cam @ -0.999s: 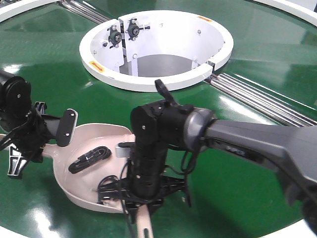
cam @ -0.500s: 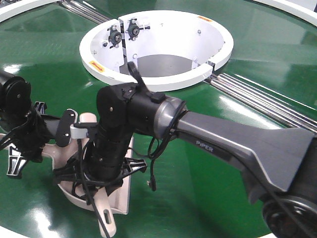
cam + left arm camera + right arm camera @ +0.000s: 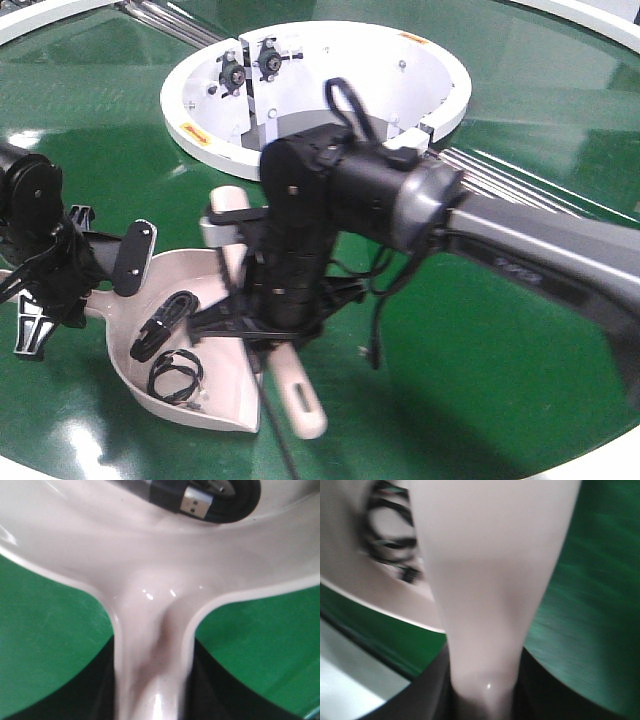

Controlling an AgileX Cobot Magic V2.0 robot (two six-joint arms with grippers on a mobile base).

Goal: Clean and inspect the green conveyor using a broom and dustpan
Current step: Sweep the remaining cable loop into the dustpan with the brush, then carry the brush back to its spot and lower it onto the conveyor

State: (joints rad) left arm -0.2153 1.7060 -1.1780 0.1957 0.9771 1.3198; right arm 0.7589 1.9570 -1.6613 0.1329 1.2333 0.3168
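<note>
Left gripper point(image 3: 112, 285): I am clamping the dustpan point(image 3: 215, 400) by its handle, the pan resting on the green conveyor point(image 3: 480, 350).
Right gripper point(image 3: 265, 325): I am gripping the broom point(image 3: 300, 400), which is lying tilted along the pan's right edge.
Pan contents: a black USB cable point(image 3: 172, 318) and a small wire coil point(image 3: 175, 375) are lying inside.

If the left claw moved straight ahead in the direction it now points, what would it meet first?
The left claw is shut on the handle of the dustpan, so that pan's rear wall comes first, then probably the coiled black USB cable inside it. Depth is unclear.
</note>
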